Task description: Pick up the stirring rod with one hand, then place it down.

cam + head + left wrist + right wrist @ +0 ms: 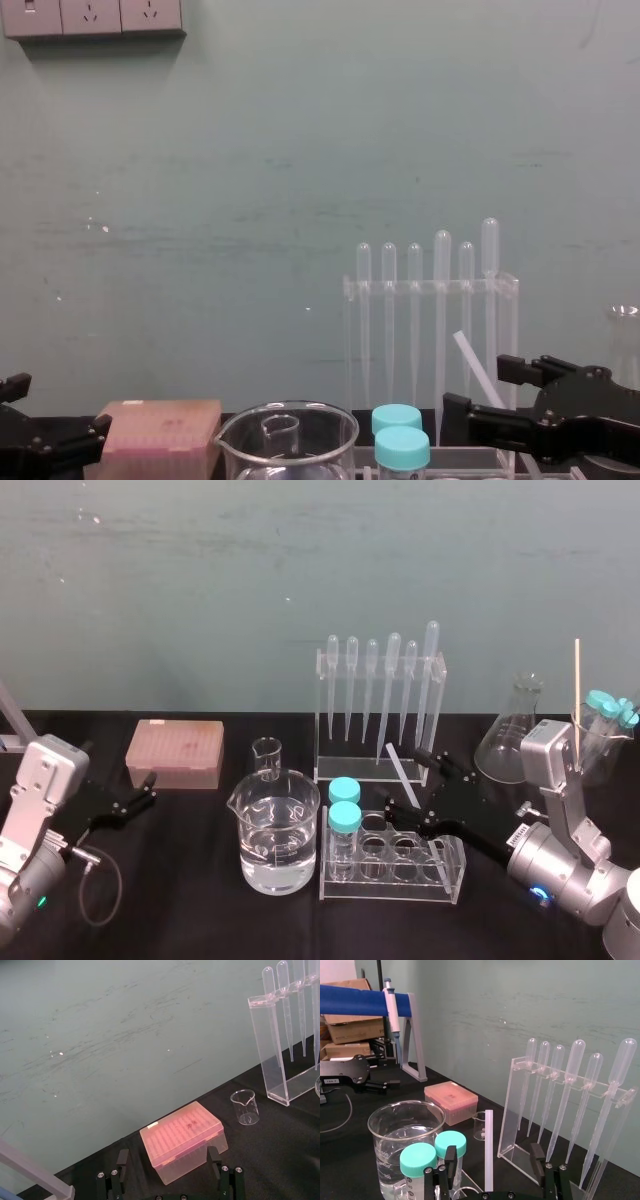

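The stirring rod (398, 763) is a thin translucent-white stick leaning in the test tube rack, between the fingers of my right gripper (405, 780). In the chest view the stirring rod (472, 362) slants, its far end raised in front of the pipette rack. The right wrist view shows the stirring rod (488, 1150) midway between the two fingers (451, 1157), which stand wide apart and do not touch it; the gripper is open. My left gripper (140, 795) rests open at the far left of the table, in front of a pink tip box (182, 1140).
A large beaker of water (275, 830) stands left of the test tube rack (395, 865), which holds two blue-capped tubes. Behind are the pipette rack (380, 710) and a small beaker (267, 755). A conical flask (515, 735) and a beaker of tubes (600, 730) stand at the right.
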Robot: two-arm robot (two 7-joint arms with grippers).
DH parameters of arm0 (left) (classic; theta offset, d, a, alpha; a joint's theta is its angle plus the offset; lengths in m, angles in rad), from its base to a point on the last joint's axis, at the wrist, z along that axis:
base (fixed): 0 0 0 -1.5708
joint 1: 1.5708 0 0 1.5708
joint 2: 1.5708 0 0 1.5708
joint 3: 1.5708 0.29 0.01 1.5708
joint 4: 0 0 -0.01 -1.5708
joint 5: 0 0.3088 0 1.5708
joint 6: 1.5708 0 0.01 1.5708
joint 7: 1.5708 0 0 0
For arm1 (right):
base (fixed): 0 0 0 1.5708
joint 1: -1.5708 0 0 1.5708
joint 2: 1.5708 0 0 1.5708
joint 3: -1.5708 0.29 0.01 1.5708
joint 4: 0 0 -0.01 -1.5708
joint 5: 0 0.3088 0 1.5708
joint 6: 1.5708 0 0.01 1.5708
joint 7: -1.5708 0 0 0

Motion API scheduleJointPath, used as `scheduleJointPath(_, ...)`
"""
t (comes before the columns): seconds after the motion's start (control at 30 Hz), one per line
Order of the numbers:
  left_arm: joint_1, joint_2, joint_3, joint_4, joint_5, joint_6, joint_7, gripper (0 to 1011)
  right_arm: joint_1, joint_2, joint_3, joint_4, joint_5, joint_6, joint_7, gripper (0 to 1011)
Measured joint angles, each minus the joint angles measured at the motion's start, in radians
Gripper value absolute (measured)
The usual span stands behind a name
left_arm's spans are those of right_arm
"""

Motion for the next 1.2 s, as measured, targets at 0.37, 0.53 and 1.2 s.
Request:
scheduleJointPath(0.37,0.0,0.0,0.0,0.0,0.0,0.0,0.0,1000,0.0,0.0,0.0,0.0,0.0,-0.001,-0.001,664)
scheduleJointPath(0.53,0.0,0.0,0.0,0.0,0.0,0.0,0.0,1000,0.0,0.0,0.0,0.0,0.0,-0.001,-0.001,486)
scheduleJointPath(1.2,0.0,0.0,0.0,0.0,0.0,0.0,0.0,1000,0.0,0.0,0.0,0.0,0.0,-0.001,-0.001,72)
